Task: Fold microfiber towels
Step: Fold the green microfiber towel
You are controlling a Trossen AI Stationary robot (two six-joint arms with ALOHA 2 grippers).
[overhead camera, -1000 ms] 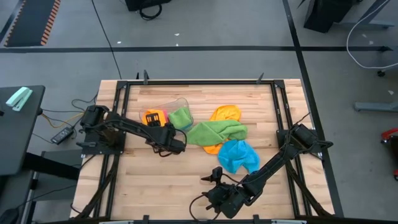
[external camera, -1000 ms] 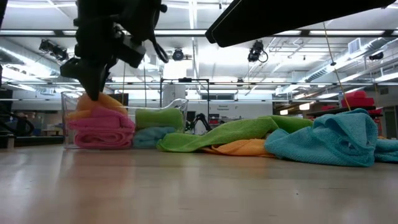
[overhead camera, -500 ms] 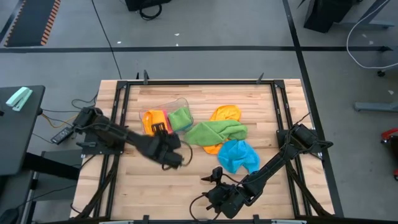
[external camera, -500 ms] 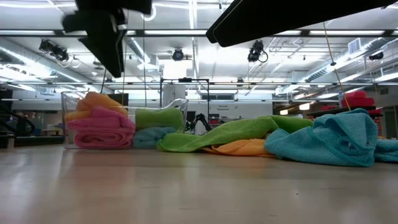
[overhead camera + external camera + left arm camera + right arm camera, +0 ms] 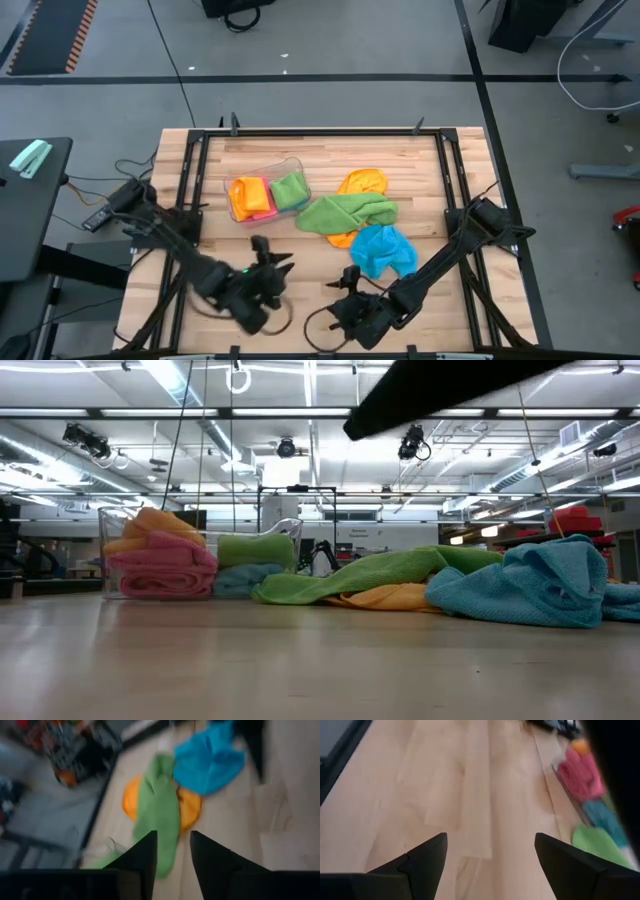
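Observation:
A clear tub (image 5: 262, 165) at the back left holds folded microfiber towels: orange (image 5: 243, 190), pink (image 5: 165, 570) and green (image 5: 290, 189). Loose towels lie in a heap at mid-table: a long green one (image 5: 345, 212) lies over an orange one (image 5: 361, 183), with a sky-blue one (image 5: 383, 250) beside them, nearer the front edge. My left gripper (image 5: 272, 257) hovers near the table's front edge, left of centre, its fingers a little apart and bare (image 5: 172, 837), pointing toward the heap. My right gripper (image 5: 342, 291) hangs wide open (image 5: 490, 837) near the front edge, touching nothing.
A black metal frame (image 5: 320, 131) runs around the tabletop. Bare wood (image 5: 230, 250) lies between the tub, the heap and the front edge. The right arm (image 5: 450, 390) crosses the top of the low view.
My left gripper has left the tub's orange and pink towels, risen, and swung toward the table's near edge. It has tipped from pointing down to pointing more level at the loose heap. It has passed out of the low view. The towels have stayed put.

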